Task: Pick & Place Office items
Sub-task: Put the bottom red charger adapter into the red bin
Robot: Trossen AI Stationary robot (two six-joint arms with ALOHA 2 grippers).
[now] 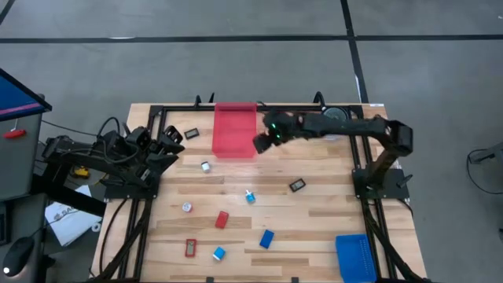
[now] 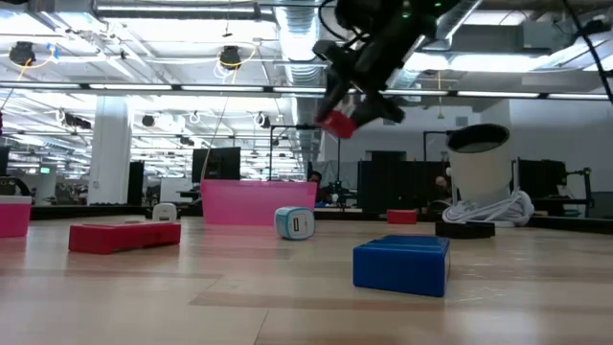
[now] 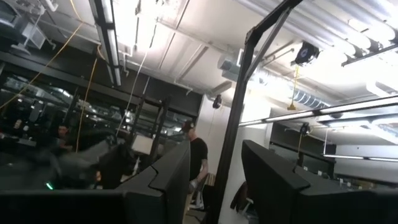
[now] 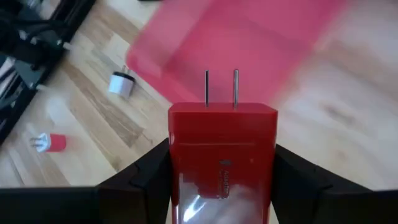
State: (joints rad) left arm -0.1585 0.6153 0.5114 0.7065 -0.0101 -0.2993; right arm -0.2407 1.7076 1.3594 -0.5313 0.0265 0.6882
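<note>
Wooden planks are forming the table (image 1: pixel 330 169) we are working at, with grey floor around it and a bright ceiling of pipes and lamps showing beyond. We are holding our right gripper (image 1: pixel 263 141) high above the table at the right edge of the red tray (image 1: pixel 234 130), which is lying at the far side, and its fingers (image 4: pixel 134 180) are pinching a red plug block (image 4: pixel 222 158) whose two metal prongs are pointing out toward the tray. We are keeping our left gripper (image 1: pixel 171 144) lifted at the far left by the frame, pointing up into the room, its fingers (image 3: pixel 165 180) spread apart with nothing between them. Other office items are lying scattered across the planks: a black rectangle (image 1: pixel 297 185) right of centre, a pale cube (image 1: pixel 250 196) near the middle, a red block (image 1: pixel 222 219) and a blue block (image 1: pixel 266 238) nearer us, a whitish round piece (image 1: pixel 187 207) to the left. A blue tray (image 1: pixel 355 256) is sitting at the near right corner.
</note>
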